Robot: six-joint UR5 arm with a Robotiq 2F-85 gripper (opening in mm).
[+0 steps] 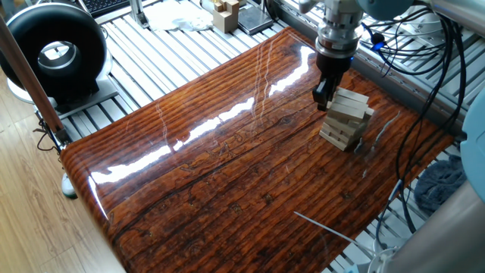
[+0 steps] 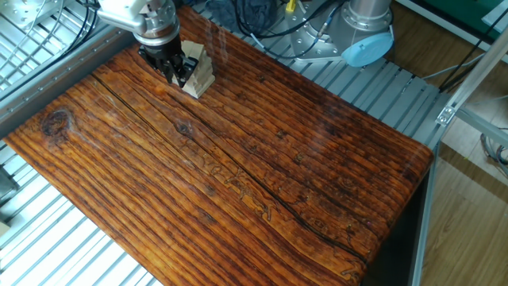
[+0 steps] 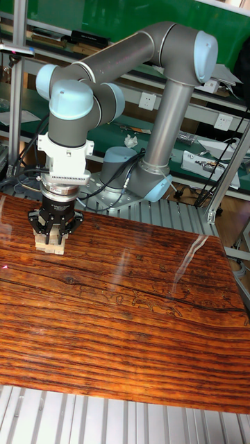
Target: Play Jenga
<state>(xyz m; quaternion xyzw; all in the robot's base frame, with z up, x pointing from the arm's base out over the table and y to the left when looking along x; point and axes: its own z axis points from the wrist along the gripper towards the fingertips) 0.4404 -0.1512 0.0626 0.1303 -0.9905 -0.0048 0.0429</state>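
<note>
- We are standing with the pincer (image 1: 324,97) low against the Jenga tower (image 1: 347,119), which is sitting near the far right edge of the tabletop (image 1: 227,167), close to the rail with the cables.
- In the other fixed view the pincer (image 2: 176,73) is covering the left side of the tower (image 2: 198,73); in the tall fixed view the pincer (image 3: 54,234) is hanging straight over the tower (image 3: 47,244) and hiding most of it.
- The dark fingers are reaching down at the upper layers, but we cannot tell whether they are spread, pressed together or pinching a bar, because the contact is too small and partly hidden.
- We are judging that the step in hand is working on one bar in the upper part of the tower, either pushing it or taking it.
- The next move is calling for a slow, straight travel along the length of the bar, so the layers, which are already looking a little uneven, are not shifting sideways.
</note>
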